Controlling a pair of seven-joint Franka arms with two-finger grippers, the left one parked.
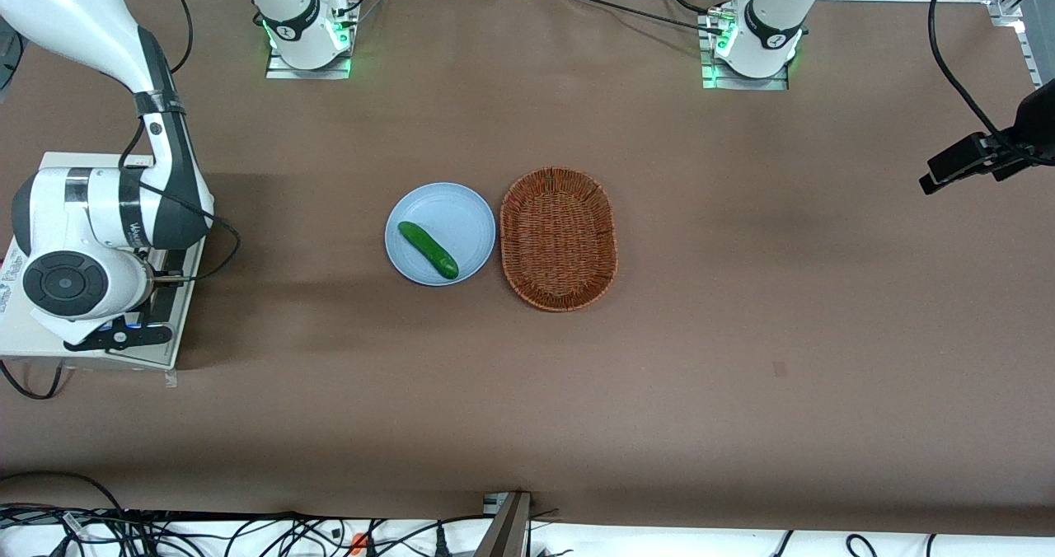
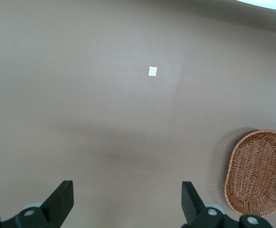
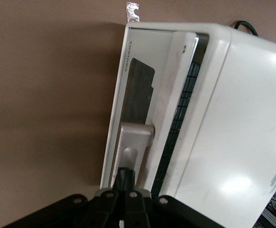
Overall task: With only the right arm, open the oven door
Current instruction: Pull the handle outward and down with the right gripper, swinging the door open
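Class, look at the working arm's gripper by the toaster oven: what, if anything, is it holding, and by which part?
The gripper is shut at the oven door, not gripping its silver bar handle; the door stands partly open.

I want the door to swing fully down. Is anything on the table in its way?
Nothing visible: the oven door is ajar, with bare table in front. The gripper is at the handle. The plate and basket lie toward the parked arm's end.

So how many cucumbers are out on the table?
1: the cucumber lies on the blue plate beside the basket. The gripper is at the oven door; nothing else seems hidden.
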